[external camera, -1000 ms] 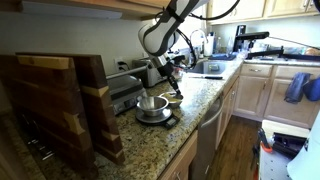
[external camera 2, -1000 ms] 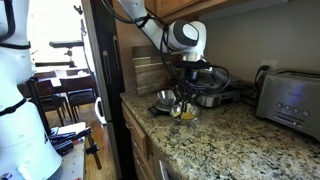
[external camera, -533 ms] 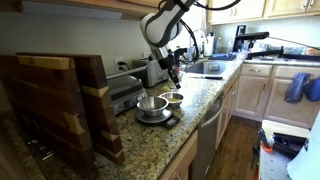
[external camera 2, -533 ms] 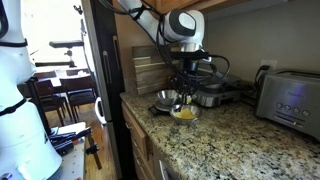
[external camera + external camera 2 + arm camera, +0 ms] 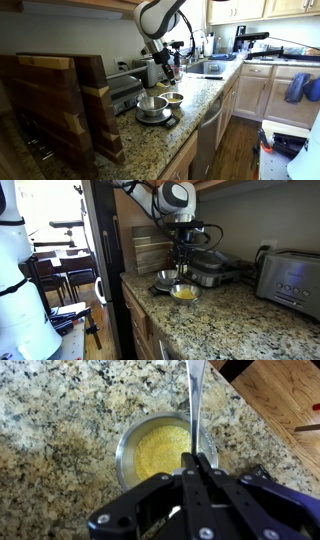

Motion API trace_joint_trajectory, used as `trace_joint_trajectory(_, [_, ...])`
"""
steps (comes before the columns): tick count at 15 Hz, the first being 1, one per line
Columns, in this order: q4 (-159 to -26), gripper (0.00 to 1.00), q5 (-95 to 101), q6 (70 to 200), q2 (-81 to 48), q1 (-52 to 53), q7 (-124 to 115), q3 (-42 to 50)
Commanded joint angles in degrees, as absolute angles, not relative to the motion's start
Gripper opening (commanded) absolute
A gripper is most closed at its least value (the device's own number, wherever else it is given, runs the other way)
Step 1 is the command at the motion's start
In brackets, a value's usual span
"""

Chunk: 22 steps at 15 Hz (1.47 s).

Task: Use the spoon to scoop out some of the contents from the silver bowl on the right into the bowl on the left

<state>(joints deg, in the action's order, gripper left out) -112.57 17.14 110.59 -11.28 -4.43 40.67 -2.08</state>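
My gripper is shut on the handle of a metal spoon, which points away over a small silver bowl filled with yellow grains. In both exterior views the gripper hangs above the worktop, with the spoon over the yellow-filled bowl. A second, larger silver bowl stands right beside it. I cannot tell whether the spoon's scoop holds anything.
The bowls stand on a speckled granite worktop. Wooden cutting boards stand nearby, a toaster sits further along, and a dark appliance is behind the bowls. The counter edge and wooden floor are close.
The arm has risen, lifting the gripper and spoon up from the yellow-filled bowl. The bowls have not moved.
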Motion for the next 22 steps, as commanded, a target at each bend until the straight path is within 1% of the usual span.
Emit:
trace_joint_trajectory(1, [-114.4,0.03,18.3,109.2,-8.8,-1.9,42.0,-2.8])
trace_joint_trajectory(7, [-113.2,0.03,21.7,107.7,-11.1,1.4,42.1,-4.3])
trace_joint_trajectory(15, [-111.6,0.03,31.4,106.6,-16.6,4.4,39.9,-4.9])
trace_joint_trajectory(22, [-112.7,0.03,41.5,106.6,-17.4,8.3,37.2,-6.6])
